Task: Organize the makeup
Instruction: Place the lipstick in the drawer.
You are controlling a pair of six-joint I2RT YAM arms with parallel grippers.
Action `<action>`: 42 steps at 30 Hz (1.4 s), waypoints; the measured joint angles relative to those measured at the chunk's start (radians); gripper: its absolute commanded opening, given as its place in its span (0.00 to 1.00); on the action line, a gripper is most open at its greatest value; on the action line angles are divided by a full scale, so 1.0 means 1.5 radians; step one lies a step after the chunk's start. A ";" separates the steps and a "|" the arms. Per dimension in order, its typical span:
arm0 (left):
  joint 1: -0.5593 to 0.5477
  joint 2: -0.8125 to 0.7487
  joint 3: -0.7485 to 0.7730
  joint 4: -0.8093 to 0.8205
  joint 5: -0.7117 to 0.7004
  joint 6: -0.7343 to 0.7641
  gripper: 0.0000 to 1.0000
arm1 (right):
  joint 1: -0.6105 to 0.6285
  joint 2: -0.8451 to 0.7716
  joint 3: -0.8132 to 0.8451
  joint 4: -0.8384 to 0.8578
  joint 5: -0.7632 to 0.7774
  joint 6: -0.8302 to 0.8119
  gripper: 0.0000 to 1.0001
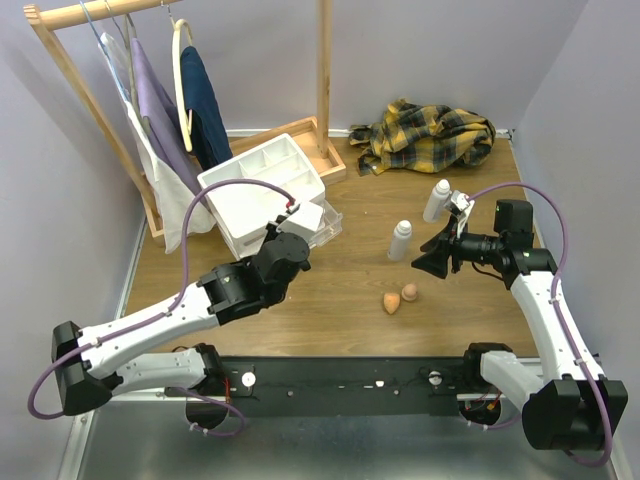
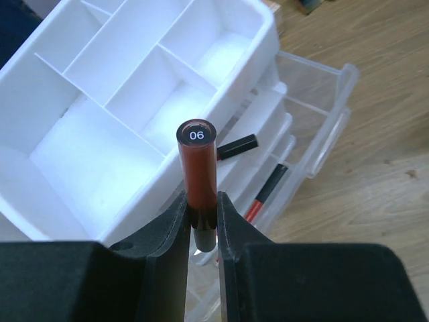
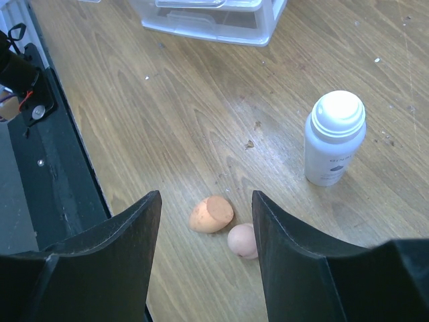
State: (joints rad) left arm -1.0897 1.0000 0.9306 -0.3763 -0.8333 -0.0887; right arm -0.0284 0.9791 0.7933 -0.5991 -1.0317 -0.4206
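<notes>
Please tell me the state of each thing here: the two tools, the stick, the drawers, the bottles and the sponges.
Left tool: shut on the dark-red stick.
Right tool: open, holding nothing.
Drawers: pulled open.
Near bottle: upright, capped.
Far bottle: upright, capped.
Sponges: lying loose, not held.

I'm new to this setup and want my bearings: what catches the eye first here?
The left gripper clamps a dark-red stick marked 06, close by the white drawer unit. The right gripper hangs open over two peach sponges on the wooden table, a white bottle standing beside them.
</notes>
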 measured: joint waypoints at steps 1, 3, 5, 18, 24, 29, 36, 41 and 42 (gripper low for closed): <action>0.005 0.007 0.002 -0.003 -0.009 0.004 0.00 | 0.000 0.000 0.000 0.000 0.000 0.000 0.64; 0.021 0.026 0.008 -0.005 -0.022 0.012 0.00 | 0.000 -0.001 0.000 0.000 0.000 0.000 0.64; 0.036 0.053 0.013 -0.007 -0.035 0.019 0.03 | 0.000 -0.001 0.000 0.000 0.000 -0.001 0.64; 0.049 0.078 0.015 -0.017 -0.057 0.017 0.72 | 0.000 -0.003 0.000 0.000 0.000 -0.005 0.64; 0.049 0.047 0.015 -0.017 -0.047 0.003 0.88 | 0.000 -0.003 0.000 0.000 0.000 -0.005 0.64; 0.049 0.026 0.015 -0.017 -0.024 -0.009 0.98 | -0.004 -0.003 0.000 0.000 0.000 -0.006 0.65; 0.049 -0.032 0.000 -0.009 0.034 -0.023 0.99 | -0.004 -0.003 0.000 0.000 0.000 -0.010 0.65; 0.049 -0.068 -0.011 0.007 0.078 -0.033 0.99 | -0.004 -0.003 0.000 0.000 0.000 -0.012 0.65; 0.050 -0.072 -0.012 0.011 0.092 -0.035 0.99 | -0.004 -0.003 0.000 0.000 0.000 -0.012 0.65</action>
State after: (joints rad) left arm -1.0153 0.8913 0.9119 -0.3595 -0.6960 -0.1413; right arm -0.0349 0.9741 0.7933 -0.5995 -1.0317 -0.4385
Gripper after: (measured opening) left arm 0.985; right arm 0.646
